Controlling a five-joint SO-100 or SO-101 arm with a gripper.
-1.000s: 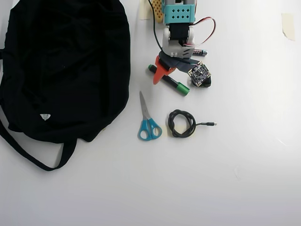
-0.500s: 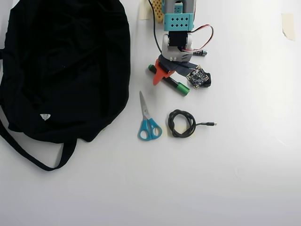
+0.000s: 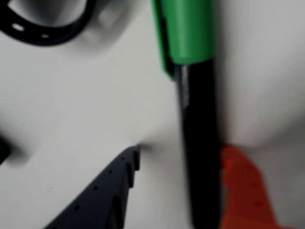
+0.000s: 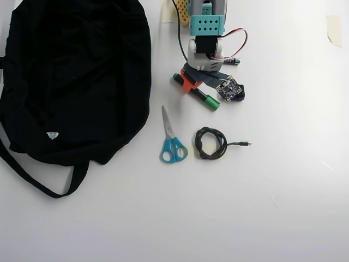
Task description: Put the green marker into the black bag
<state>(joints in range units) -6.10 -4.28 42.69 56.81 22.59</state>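
Five loose items and one arm on a white bench, listed left to right in the overhead view.

Black bag: fills the left side, lying flat and floppy, white tag near its lower edge, straps trailing to the lower left. No opening can be made out from above.

Scissors: blue handles, blades pointing up, in the gap between the bag and the arm.

Green marker: on the bench below the arm's base, long axis running diagonally from upper left to lower right, green cap at the lower-right end.

Hand: down over the marker's upper-left half, straddling the barrel across its long axis. In the wrist view the orange finger touches one side of the black barrel; the dark toothed finger stands off the other side with bare bench between. Partly open, nothing gripped yet.

Coiled black cable: below the marker, plug tail pointing right.

Small battery: beside the arm, partly hidden.

Judgement: closing needs only the dark finger's travel. The bag lies leftward; the path there is open bench, with the scissors below it. The bag's near edge is close, so a short lift and swing should do.
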